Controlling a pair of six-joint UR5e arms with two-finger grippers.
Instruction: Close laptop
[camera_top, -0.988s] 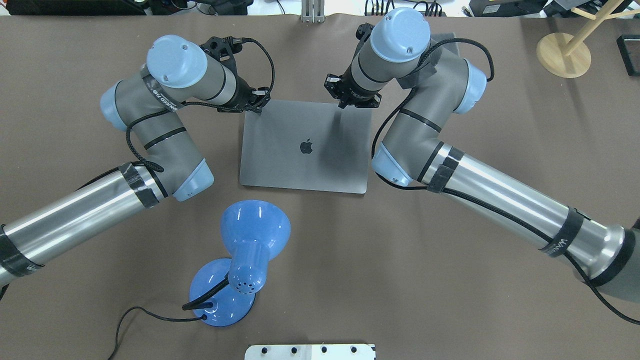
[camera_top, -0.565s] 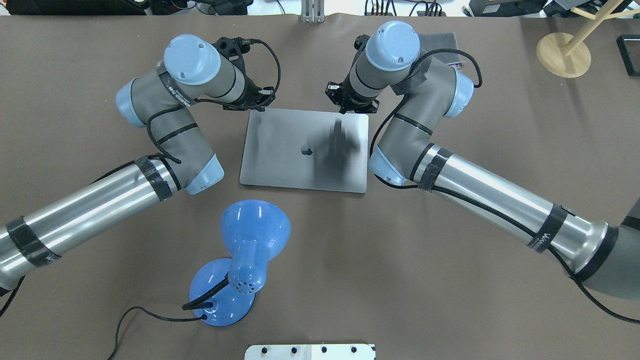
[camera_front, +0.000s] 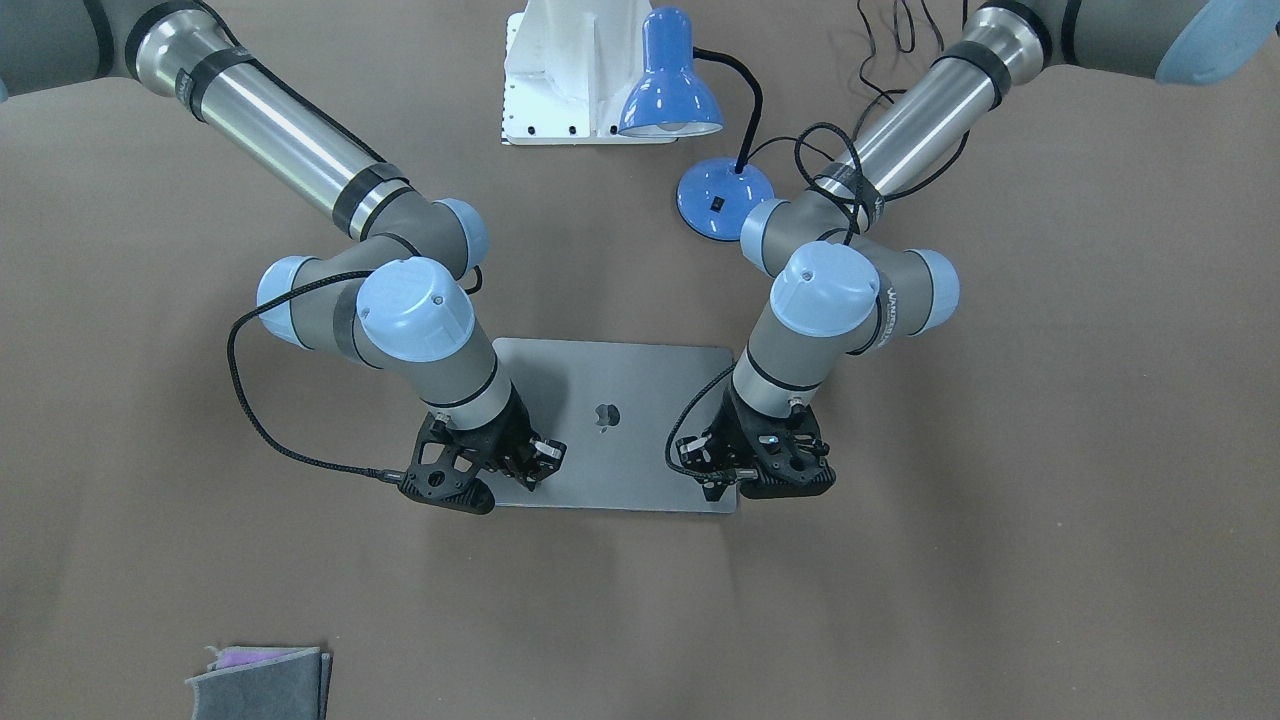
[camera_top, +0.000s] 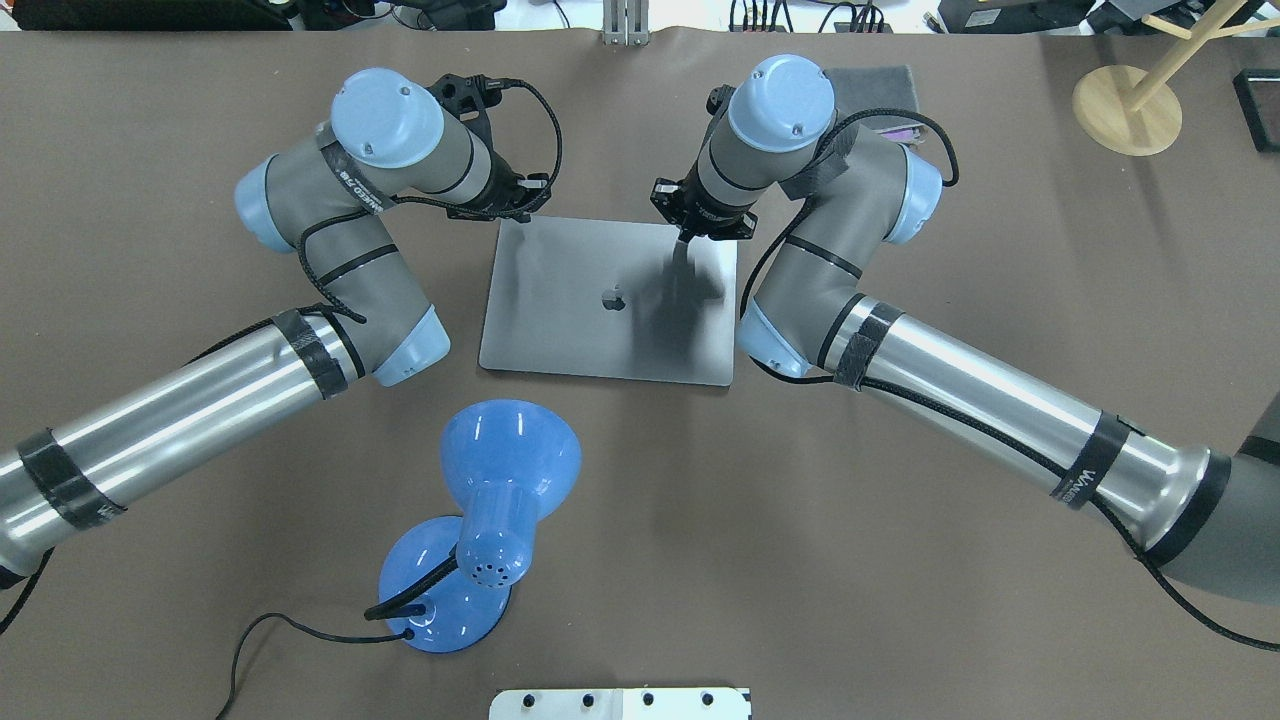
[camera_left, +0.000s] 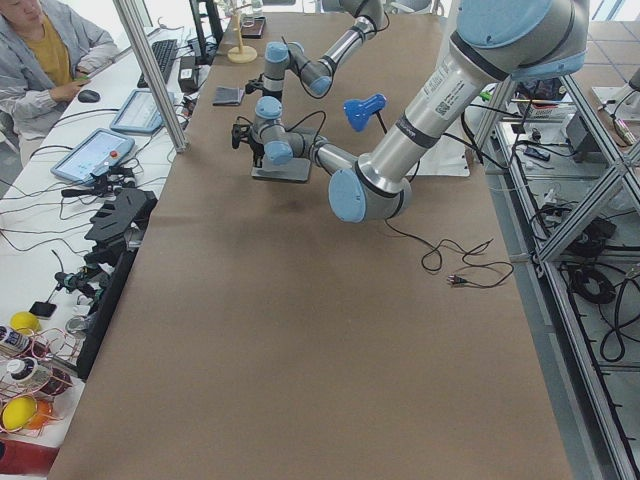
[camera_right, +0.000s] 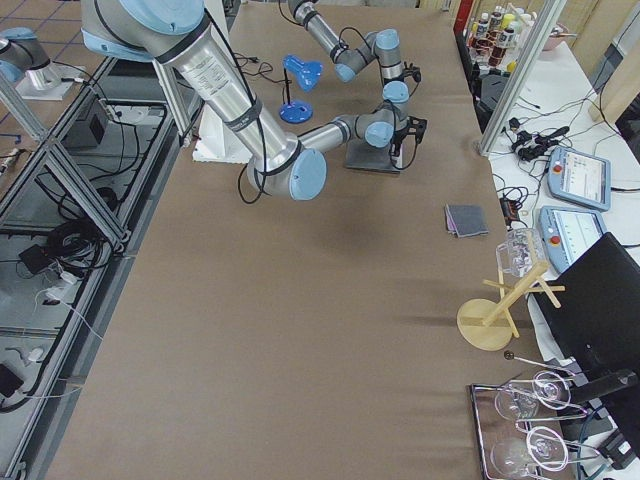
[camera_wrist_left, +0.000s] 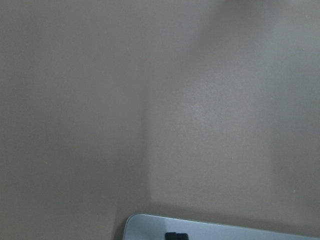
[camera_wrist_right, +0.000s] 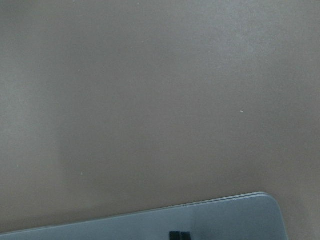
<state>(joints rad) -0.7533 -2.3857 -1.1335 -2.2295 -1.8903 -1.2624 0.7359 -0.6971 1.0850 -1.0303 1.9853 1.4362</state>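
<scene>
as the brown bench (camera_top: 900, 600) carries everything, it comes first: both arms reach over it from the robot's edge, the left arm (camera_top: 180, 430) from the left end and the right arm (camera_top: 1000, 420) from the right end, and both bend inward towards the middle. the laptop (camera_top: 570, 320) lies between them, midway between the bench's two ends and in the half nearer the operators' edge. its lid is down flat with the dark logo (camera_top: 613, 296) facing up.

a blue lamp (camera_top: 500, 480) stands between the laptop and the robot's edge, a little towards the left end, with its black cord trailing off to that edge. a wooden stand (camera_top: 1125, 110) sits in the corner where the right end meets the operators' edge. a folded grey cloth (camera_front: 260, 680) lies at the operators' edge, on the right arm's side.

the right end effector (camera_top: 685, 240) points down onto the lid close to its operators'-side edge, near the corner on the right arm's side. in its wrist view two dark fingertips (camera_wrist_right: 179, 235) sit side by side, together, on the grey metal. the left end effector (camera_top: 520, 215) is at the lid's other operators'-side corner. only a dark sliver of it shows in its wrist view, so i cannot tell whether its fingers are together or apart.
</scene>
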